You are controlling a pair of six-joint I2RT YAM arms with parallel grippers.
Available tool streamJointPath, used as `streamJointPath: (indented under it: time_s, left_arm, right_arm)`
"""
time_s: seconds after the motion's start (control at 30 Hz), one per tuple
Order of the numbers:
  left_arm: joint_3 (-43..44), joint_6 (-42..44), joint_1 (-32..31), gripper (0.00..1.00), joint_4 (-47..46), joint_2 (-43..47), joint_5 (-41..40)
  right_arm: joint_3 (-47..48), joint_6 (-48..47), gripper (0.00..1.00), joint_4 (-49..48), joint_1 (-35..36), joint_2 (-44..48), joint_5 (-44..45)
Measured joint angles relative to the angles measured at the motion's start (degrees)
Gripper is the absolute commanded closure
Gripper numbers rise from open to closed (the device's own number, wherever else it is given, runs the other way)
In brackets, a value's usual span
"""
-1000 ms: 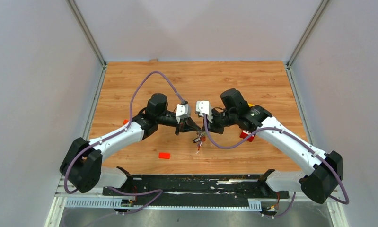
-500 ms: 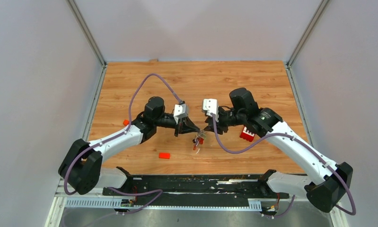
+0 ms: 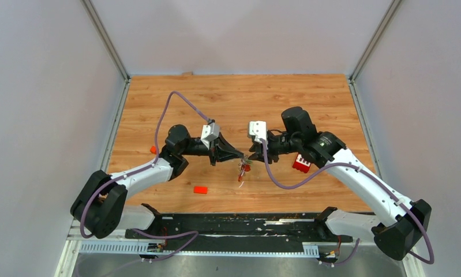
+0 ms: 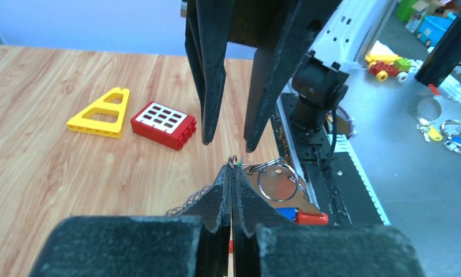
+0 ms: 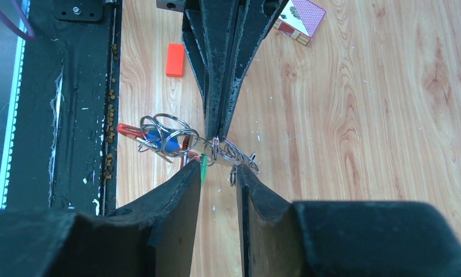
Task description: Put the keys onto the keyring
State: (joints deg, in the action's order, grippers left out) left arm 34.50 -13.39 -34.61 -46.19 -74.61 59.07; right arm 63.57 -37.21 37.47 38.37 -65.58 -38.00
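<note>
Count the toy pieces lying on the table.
4: an orange block near the front edge; a reddish piece beside the left arm; a red studded brick and a yellow triangle side by side by the right arm. The arms may hide others.

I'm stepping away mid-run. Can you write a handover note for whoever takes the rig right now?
Left gripper: jaws shut on the keyring, holding the bunch up between the arms.
Right gripper: jaws open, tips right at the bunch, gripping nothing.
Keys: blue- and green-tagged ones hang in the bunch. How many are actually threaded cannot be told.
Left to do: probably close the right gripper on a key or ring and work it on, then check every key.
</note>
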Motion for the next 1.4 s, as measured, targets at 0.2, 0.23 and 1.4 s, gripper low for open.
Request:
streamJointPath:
  time_s: [0.2,0.23,1.4]
  left_arm:
    - [-1.25,-5.16,0.0,1.0,-7.54,0.0,0.46]
    - [-1.27,-5.73,0.0,1.0,-8.17,0.0,0.46]
    - [-1.46,-5.14,0.15,1.0,-7.41,-0.11,0.44]
  right_arm:
    - [-0.17,-0.02,0.77,-0.13,0.0,-0.02,-1.18]
    - [-0.28,-0.02,0.77,-0.17,0.0,-0.04,-1.36]
    - [-0.52,0.22,1.0,-1.29,0.0,-1.88,-4.0]
